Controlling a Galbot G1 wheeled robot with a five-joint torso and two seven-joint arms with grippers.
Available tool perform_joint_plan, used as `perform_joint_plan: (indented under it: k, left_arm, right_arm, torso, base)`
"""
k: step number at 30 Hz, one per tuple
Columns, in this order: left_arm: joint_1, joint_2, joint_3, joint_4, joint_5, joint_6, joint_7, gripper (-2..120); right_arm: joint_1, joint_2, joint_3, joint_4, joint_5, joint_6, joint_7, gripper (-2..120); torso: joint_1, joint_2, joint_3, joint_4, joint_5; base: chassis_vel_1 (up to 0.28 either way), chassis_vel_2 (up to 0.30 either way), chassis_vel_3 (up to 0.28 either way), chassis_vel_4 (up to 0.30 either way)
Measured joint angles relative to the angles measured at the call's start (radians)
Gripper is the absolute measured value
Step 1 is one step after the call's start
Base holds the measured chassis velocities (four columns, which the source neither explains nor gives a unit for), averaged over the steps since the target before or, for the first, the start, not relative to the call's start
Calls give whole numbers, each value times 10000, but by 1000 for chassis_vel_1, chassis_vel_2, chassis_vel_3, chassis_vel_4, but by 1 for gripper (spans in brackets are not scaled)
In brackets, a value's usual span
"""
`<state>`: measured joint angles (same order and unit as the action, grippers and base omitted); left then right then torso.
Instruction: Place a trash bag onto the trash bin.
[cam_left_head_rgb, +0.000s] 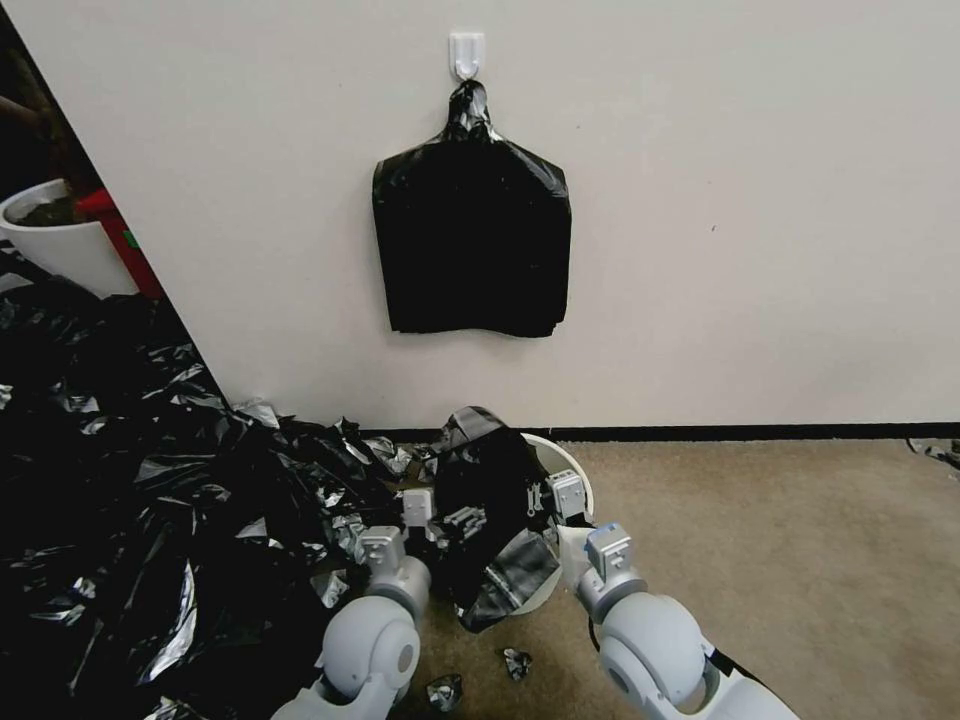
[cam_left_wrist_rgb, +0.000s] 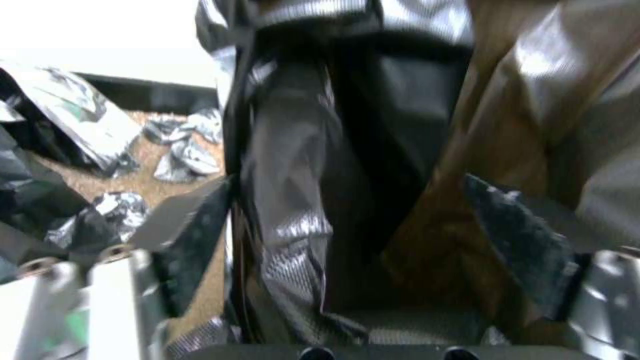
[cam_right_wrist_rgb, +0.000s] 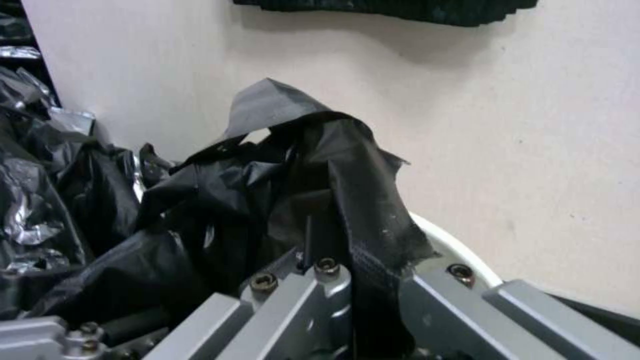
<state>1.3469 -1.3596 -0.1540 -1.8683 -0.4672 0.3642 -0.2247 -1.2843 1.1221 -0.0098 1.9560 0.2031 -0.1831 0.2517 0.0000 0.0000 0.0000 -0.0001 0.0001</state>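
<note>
Here trash bag (cam_left_head_rgb: 487, 500) drapes upright over trash bin (cam_left_head_rgb: 572, 466); right pincer (cam_right_wrist_rgb: 373, 280) pinches it, left pincer (cam_left_wrist_rgb: 347, 240) wide.

left: black plastic heap (cam_left_head_rgb: 130, 500) blocks | right: bare carpet (cam_left_head_rgb: 780, 560) free | behind bin (cam_left_head_rgb: 570, 470): wall (cam_left_head_rgb: 750, 250)

Even, soft room light is filling the head view, and the wall (cam_left_head_rgb: 760, 200) is bowing slightly toward the edges. The hanging bundle (cam_left_head_rgb: 472, 240) is casting a faint shadow, while the heap (cam_left_head_rgb: 130, 480) is throwing off white glints. The left wrist view is smearing with blur, its top corner blowing out white, and glare is streaking the bag (cam_left_wrist_rgb: 293, 165).
</note>
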Motion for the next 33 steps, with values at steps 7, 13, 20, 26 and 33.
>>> perform_joint_plan:
  k: [7, 13, 20, 26, 33]
  left_arm:
    - [-182, -19, 141, 201, 329, 466, -276, 61]
    - [-53, 93, 87, -64, 567, 926, -555, 37]
    - [338, 407, -355, -296, 740, 974, 70, 9]
    - [740, 700, -827, -479, 1316, 130, 1289, 7]
    - [1340, 1092, -1545, -913, 1649, -1740, 2779, 5]
  right_arm:
    - [-68, 18, 89, -37, -14, 56, 22, 0]
    - [7, 19, 161, -286, -126, 227, 71, 0]
    - [424, -77, 397, -760, -562, 1107, 38, 0]
    - [741, -312, 501, -783, 22, 1435, -245, 0]
    - [1260, -557, 849, -984, 2232, 435, -28, 0]
  torso:
    - [-1, 1, -1, 3, 2]
    - [-1, 0, -1, 1, -2]
    - [0, 0, 0, -1, -4]
    - [1, 0, 0, 0, -3]
    - [1, 0, 0, 3, 1]
  base:
    - [0, 0, 0, 0]
    - [0, 0, 0, 0]
    - [0, 0, 0, 0]
    - [0, 0, 0, 0]
    - [0, 0, 0, 0]
